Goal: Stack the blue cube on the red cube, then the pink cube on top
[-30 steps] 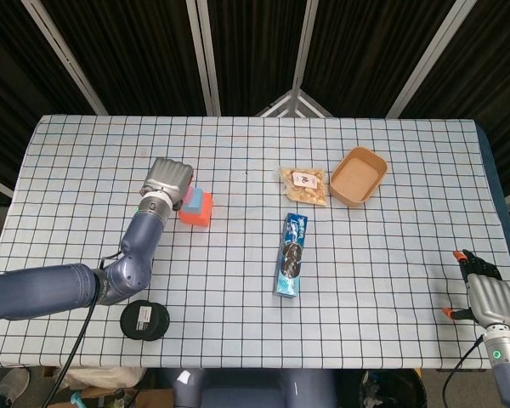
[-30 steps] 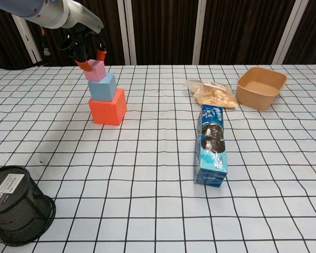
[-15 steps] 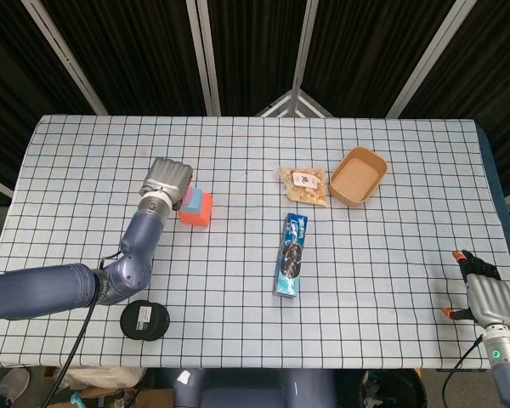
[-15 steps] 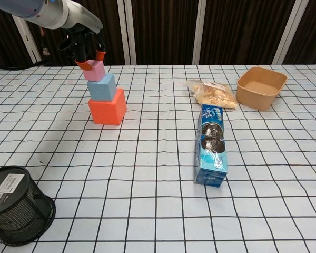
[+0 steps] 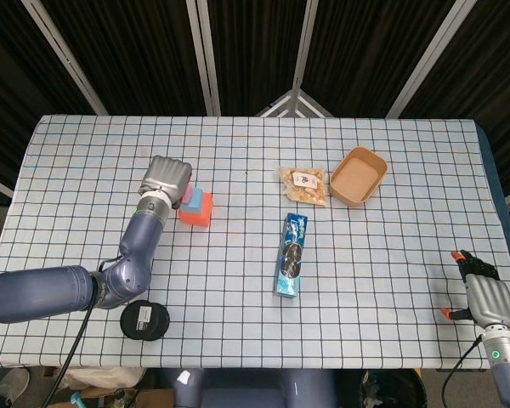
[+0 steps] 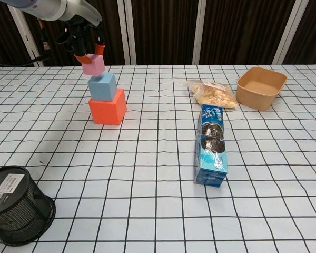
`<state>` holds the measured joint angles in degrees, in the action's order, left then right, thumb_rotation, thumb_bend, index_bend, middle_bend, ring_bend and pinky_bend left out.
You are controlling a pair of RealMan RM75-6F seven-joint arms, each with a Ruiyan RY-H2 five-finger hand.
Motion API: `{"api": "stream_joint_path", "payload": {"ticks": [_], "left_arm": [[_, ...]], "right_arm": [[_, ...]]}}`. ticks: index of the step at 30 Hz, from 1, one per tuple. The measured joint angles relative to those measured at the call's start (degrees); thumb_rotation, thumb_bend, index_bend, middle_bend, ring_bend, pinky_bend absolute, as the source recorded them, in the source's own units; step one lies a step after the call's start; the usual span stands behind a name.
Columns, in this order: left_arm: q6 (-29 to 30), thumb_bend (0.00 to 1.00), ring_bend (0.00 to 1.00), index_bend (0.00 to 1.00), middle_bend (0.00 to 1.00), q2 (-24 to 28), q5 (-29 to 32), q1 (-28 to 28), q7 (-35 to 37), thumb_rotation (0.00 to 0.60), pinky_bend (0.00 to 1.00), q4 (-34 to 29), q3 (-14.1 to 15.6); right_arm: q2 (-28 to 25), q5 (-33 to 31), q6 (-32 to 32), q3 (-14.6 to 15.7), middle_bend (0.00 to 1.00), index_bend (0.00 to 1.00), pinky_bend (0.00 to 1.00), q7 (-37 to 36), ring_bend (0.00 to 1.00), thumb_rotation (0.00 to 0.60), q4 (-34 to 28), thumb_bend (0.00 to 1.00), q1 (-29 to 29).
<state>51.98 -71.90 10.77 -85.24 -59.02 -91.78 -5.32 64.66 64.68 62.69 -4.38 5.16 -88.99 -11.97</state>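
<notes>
The red cube (image 6: 108,107) sits on the table with the blue cube (image 6: 102,87) stacked on it. Just above the blue cube hangs the pink cube (image 6: 93,64), tilted a little and offset to the left. My left hand (image 6: 87,45) pinches it from above between orange-tipped fingers. From the head view the left hand (image 5: 167,178) covers most of the pink cube, and the red cube (image 5: 199,210) and blue cube (image 5: 194,201) show beside it. My right hand (image 5: 483,291) hovers over the table's near right corner, holding nothing, with its fingers apart.
A blue cookie box (image 6: 211,146) lies mid-table, a snack bag (image 6: 212,93) and a brown bowl (image 6: 260,87) behind it to the right. A black mesh cup (image 6: 17,212) stands near the front left edge.
My left hand has risen a little with the pink cube, lifting it off the blue cube's top and slightly left. The right hand has not moved.
</notes>
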Motion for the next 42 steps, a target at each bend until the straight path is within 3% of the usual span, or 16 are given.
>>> {"api": "stream_joint_path", "payload": {"ticks": [22,42], "left_arm": [[6.0,0.43,0.66,0.39,0.83,-2.8,3.8,-0.4,-4.2,0.600,0.71,0.3,-2.3],[7.6,0.43,0.66,0.39,0.83,-6.1,3.5,1.0,-7.9,0.600,0.71,2.6,-5.6]], "right_arm": [[-0.3,1.2,-0.2,0.2,0.04,0.03,0.07,-1.8,0.05,0.600,0.3,0.09,0.1],[-0.3,1.5,-0.5,0.2,0.04,0.03,0.07,-2.6,0.05,0.600,0.8,0.09,0.0]]}}
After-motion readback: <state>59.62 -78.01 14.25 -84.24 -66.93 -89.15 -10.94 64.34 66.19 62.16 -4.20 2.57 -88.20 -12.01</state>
